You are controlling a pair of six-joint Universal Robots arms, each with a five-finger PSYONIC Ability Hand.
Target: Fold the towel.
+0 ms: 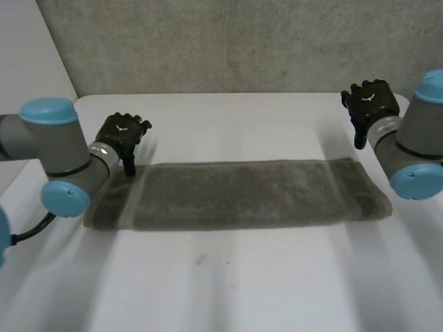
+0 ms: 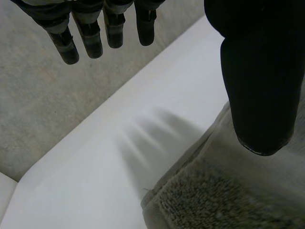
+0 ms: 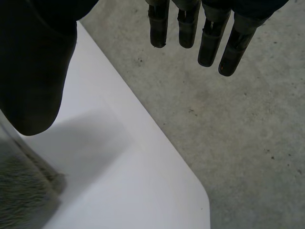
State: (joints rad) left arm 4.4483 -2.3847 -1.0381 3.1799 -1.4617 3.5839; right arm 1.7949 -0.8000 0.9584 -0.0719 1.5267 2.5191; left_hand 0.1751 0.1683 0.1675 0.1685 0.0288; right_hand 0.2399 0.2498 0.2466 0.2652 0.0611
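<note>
Folds are seen in the grey-green terry towel [image 1: 242,194], which is laid as a long, narrow band across the middle of the white table [image 1: 228,290], its long edges running from the robot's left to its right. A paler stripe is crossed near its left end.

The black left hand [image 1: 121,135] is held at the towel's far left corner. In the left wrist view its fingers [image 2: 90,40] are kept straight and slightly spread above bare table [image 2: 95,181], while its thumb [image 2: 257,86] is set well apart from them, over the pile of the towel [image 2: 214,200]; whether the thumb tip touches the cloth cannot be told. Nothing is pinched.

The black right hand [image 1: 372,104] is raised just beyond the towel's far right corner, apart from the cloth. In the right wrist view its fingers [image 3: 209,43] are held straight and relaxed over the grey concrete surface [image 3: 228,119] past the table's rounded corner, and the thumb [image 3: 28,71] is spread wide above the towel's end [image 3: 19,200]. Nothing is held.
</note>
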